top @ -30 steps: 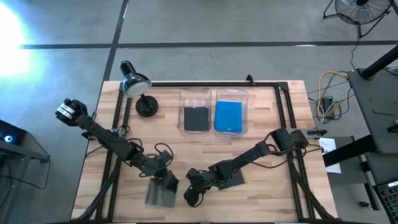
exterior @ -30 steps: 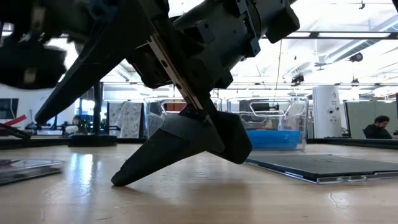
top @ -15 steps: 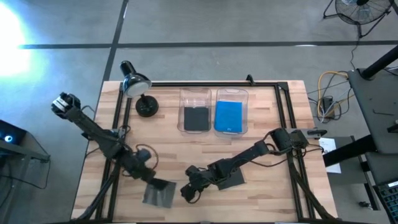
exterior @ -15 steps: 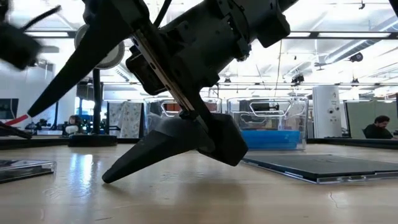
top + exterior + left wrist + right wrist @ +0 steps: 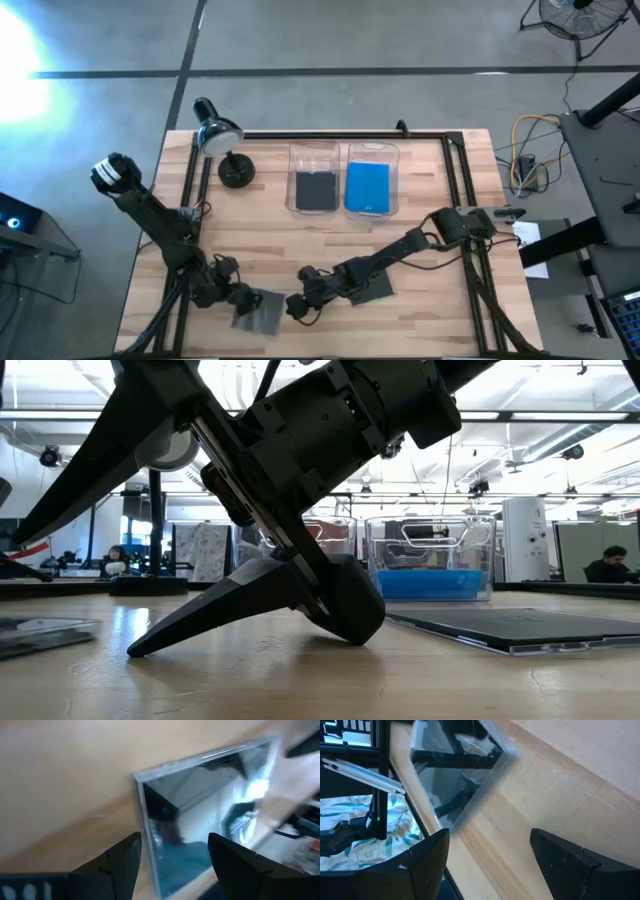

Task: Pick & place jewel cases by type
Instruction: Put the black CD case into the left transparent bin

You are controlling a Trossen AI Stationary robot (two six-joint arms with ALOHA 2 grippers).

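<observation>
Down near the front edge of the bench (image 5: 440, 230) lies a clear-lidded grey case (image 5: 258, 314), flat on the wood and glinting with reflections. My left gripper (image 5: 243, 298) hangs just beside its corner; in my left wrist view the case (image 5: 205, 815) fills the space ahead of my two fingers (image 5: 120, 865), which are spread apart with nothing between them. My right gripper (image 5: 297, 307) sits low just to the other side of the same case, near it but apart. Its fingers (image 5: 427, 862) are also spread wide and empty, and that wrist view looks across bare wood to the case (image 5: 457, 775) lying at the bench edge. From the low view my right gripper (image 5: 215, 622) slants down until its fingertip meets the bench top.

Just behind my right gripper a second dark case (image 5: 372, 288) lies flat on the wood under my right arm; in the low view it shows as a thin slab (image 5: 505, 628).

Farther back, in the middle of the bench, stand two clear bins side by side. The left bin (image 5: 314, 152) holds a black case (image 5: 316, 189); the right bin (image 5: 372, 152) holds a blue case (image 5: 367, 186). A desk lamp (image 5: 222, 140) stands at the back left corner.
</observation>
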